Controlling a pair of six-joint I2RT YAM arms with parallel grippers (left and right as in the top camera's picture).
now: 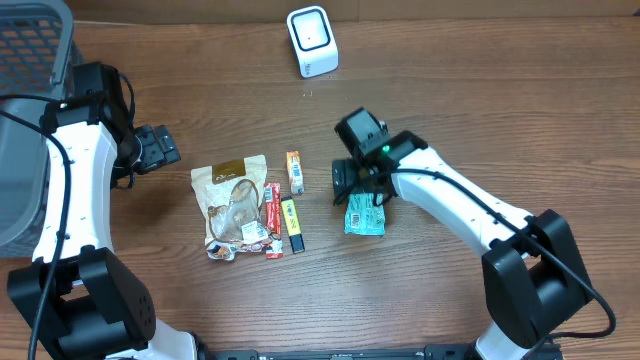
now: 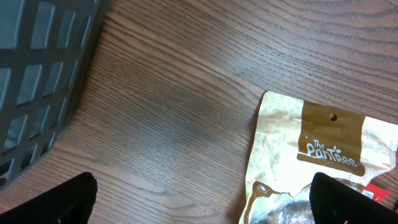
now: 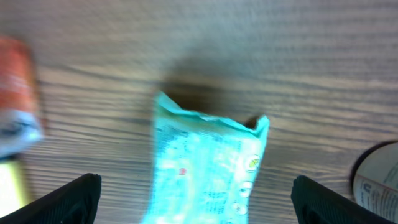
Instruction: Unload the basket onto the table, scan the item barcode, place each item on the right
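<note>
Teal packet (image 1: 364,216) is lying flat on the wooden table (image 1: 480,110), right of centre, and we are taking it as the item to scan. Going down in size, a grey basket (image 1: 30,60) is sitting at the far left edge. A brown pouch (image 1: 235,205) is lying left of centre. The white scanner (image 1: 312,40) is standing at the far side, well apart from the packet. Between pouch and packet, a red packet (image 1: 272,215), a yellow stick (image 1: 291,222) and an orange packet (image 1: 295,170) are lying close together.

The right gripper (image 1: 358,188) is hanging directly over the teal packet with its jaws wide apart, and in the wrist view we are seeing the packet between the fingers, touched by neither. The left gripper (image 1: 162,148) is hovering near the pouch's far left corner, jaws also apart and holding nothing.

We are judging the pick-up step to be in hand. Next we are expecting a need to lower, close across the packet's width, lift, and turn its barcode toward the scanner.
</note>
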